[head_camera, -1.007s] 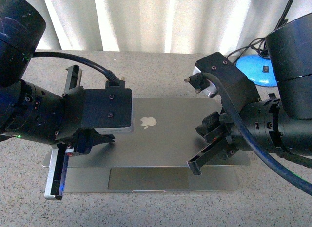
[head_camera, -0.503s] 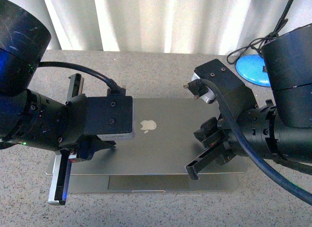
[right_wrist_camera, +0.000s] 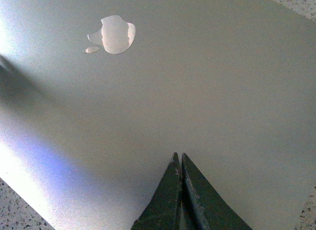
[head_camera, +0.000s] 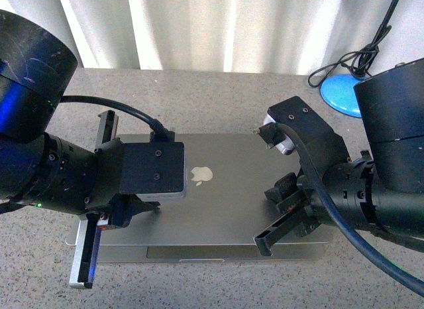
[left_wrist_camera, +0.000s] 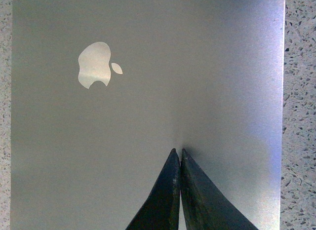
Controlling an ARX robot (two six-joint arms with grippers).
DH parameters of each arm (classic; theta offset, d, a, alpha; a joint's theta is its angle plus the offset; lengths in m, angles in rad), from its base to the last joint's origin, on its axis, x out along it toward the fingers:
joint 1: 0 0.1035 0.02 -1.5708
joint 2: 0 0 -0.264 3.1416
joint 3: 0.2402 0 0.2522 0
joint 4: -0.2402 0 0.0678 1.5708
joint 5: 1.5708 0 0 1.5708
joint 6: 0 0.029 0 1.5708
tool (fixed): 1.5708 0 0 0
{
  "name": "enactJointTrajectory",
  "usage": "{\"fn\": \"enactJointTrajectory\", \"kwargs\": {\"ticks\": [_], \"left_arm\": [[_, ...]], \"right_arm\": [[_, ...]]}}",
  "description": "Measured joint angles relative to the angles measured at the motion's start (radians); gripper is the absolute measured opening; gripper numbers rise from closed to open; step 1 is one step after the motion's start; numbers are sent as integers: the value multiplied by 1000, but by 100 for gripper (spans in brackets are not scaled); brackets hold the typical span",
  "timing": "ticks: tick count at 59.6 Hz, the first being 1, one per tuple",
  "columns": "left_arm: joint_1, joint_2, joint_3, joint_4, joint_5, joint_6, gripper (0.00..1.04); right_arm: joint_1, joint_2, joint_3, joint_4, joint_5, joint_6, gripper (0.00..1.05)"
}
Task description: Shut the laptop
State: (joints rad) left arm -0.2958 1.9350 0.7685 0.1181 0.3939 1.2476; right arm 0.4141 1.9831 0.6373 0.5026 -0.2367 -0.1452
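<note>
Space-grey metal laptop (head_camera: 225, 203) lies centre frame, folded nearly flat. Only the wrist views show the left gripper (left_wrist_camera: 178, 158) and right gripper (right_wrist_camera: 178, 161) pinched closed.

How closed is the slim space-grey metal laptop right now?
Nearly shut. The grey metal laptop lid lies almost flat, logo up, yet a thin strip of base with the trackpad shows in front.

1. One laptop (head_camera: 225, 203), centre of the frame.
2. Two grippers: left gripper (left_wrist_camera: 178, 155), right gripper (right_wrist_camera: 178, 160).
3. One blue disc (head_camera: 343, 95), upper right.
4. One black cable (head_camera: 362, 56), upper right.
5. One curtain (head_camera: 218, 30), along the top.
</note>
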Motion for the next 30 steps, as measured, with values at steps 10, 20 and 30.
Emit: {"fn": "enactJointTrajectory", "kwargs": {"ticks": [10, 20, 30], "left_arm": [[-1, 4, 0, -5, -1, 0, 4], [-1, 18, 0, -5, -2, 0, 4], [-1, 42, -2, 14, -2, -2, 4]], "right_arm": [[0, 22, -5, 29, -5, 14, 1], [1, 40, -12, 48, -8, 22, 1], [0, 53, -21, 56, -13, 24, 1]]}}
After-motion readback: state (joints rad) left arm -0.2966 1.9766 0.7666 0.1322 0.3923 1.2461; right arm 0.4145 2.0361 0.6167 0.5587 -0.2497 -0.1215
